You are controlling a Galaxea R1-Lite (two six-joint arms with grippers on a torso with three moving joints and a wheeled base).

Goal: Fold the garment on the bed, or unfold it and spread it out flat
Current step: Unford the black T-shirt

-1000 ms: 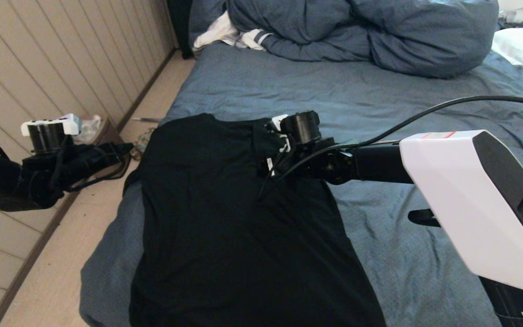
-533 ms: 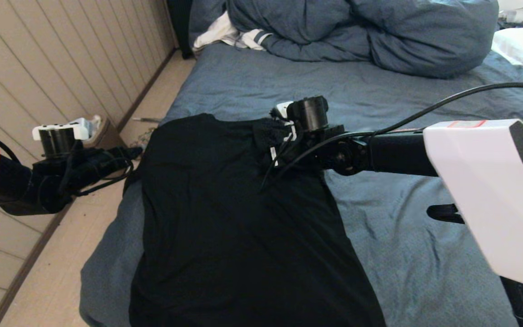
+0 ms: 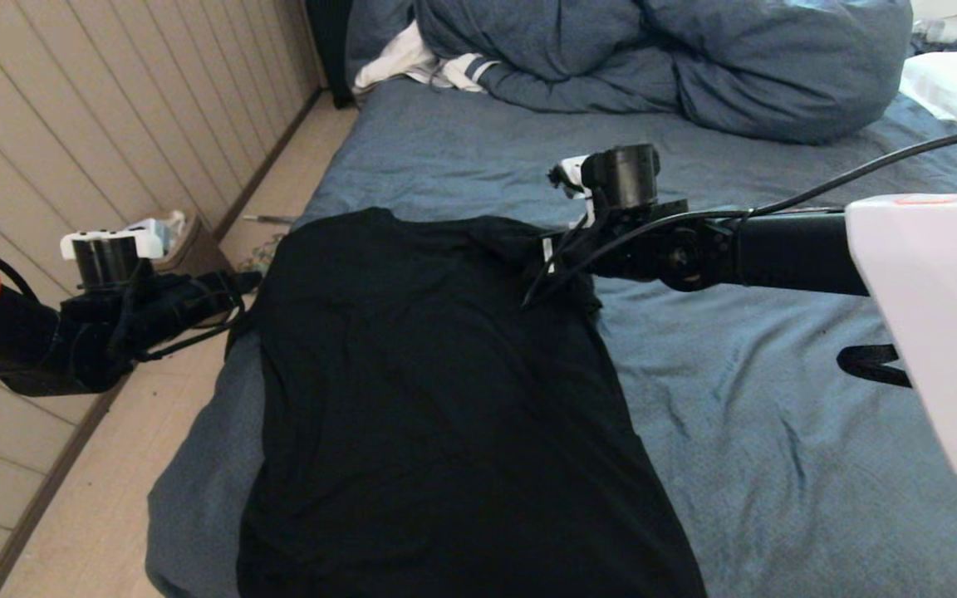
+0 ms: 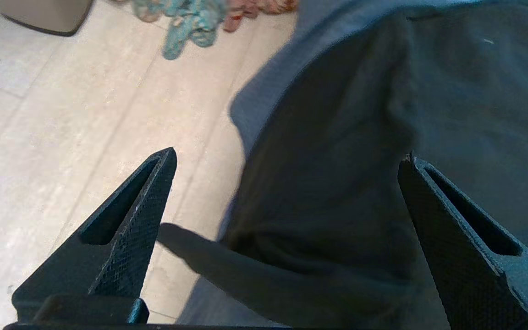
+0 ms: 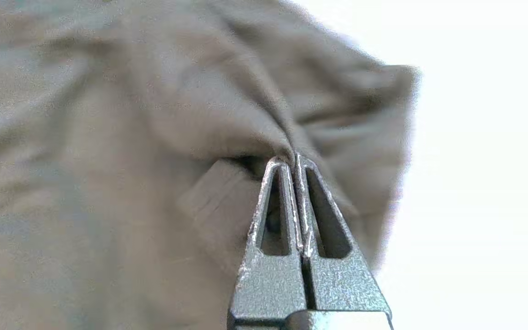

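My right gripper (image 5: 291,160) is pinched tight on a fold at the far right corner of the garment (image 3: 437,399) (plain black side up on the bed (image 3: 777,465)). I should draw it rightward, low and steady. Since earlier, I've carried it right; my left gripper (image 4: 287,165) gapes empty at the left edge.

Your T-shirt (image 3: 437,399) lies on the bed (image 3: 777,448), toward its left edge. Behind it, the bunched duvet (image 3: 661,58) sits at the bed's far end. Left of the bed runs the floor (image 3: 113,498).
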